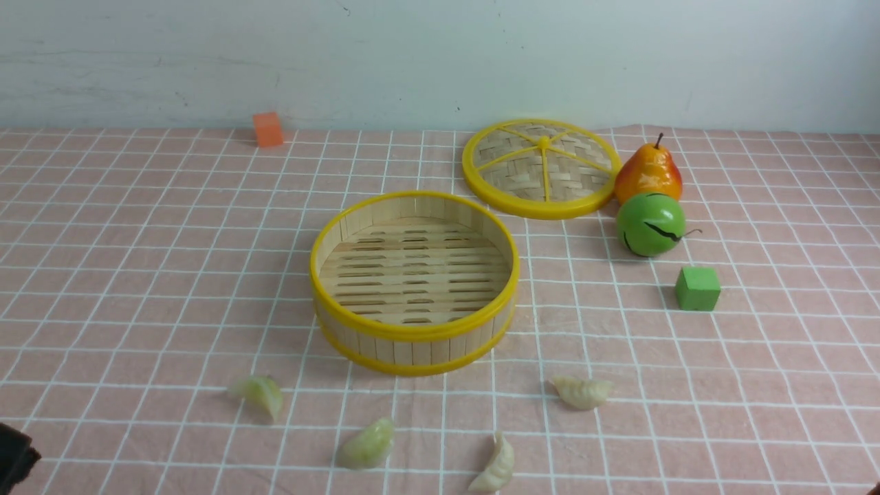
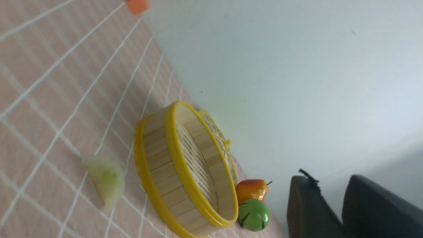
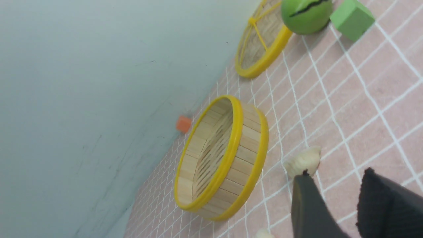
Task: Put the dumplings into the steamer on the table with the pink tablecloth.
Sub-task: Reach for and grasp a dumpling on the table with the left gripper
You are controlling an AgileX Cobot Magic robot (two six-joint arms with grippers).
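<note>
Nearest the robot, the left gripper (image 2: 330, 186) hangs released, its two dark fingers (image 2: 309, 208) spread with nothing between them. The right gripper (image 3: 335, 180) is likewise unclenched and empty, above the pink tablecloth (image 1: 137, 275) that covers the table (image 1: 790, 344). All four dumplings (image 2: 105, 181) lie on the cloth in a loose arc on the near side of the steamer (image 1: 412, 347), outside it. A cream dumpling (image 1: 496, 469) is closest, with a pale green dumpling (image 1: 366, 445) to its left and a second green dumpling (image 1: 258, 395) further left. A second cream dumpling (image 1: 583, 392) lies to the right. The steamer stands upright in the middle. Beyond it, to the right, sit a green cube (image 1: 697, 289) and a round green fruit (image 1: 650, 223) right against a pear (image 1: 648, 172). The woven lid (image 1: 541, 168) lies flat beside the pear. An orange cube (image 1: 268, 129) rests at the far edge by the wall (image 1: 440, 55)
</note>
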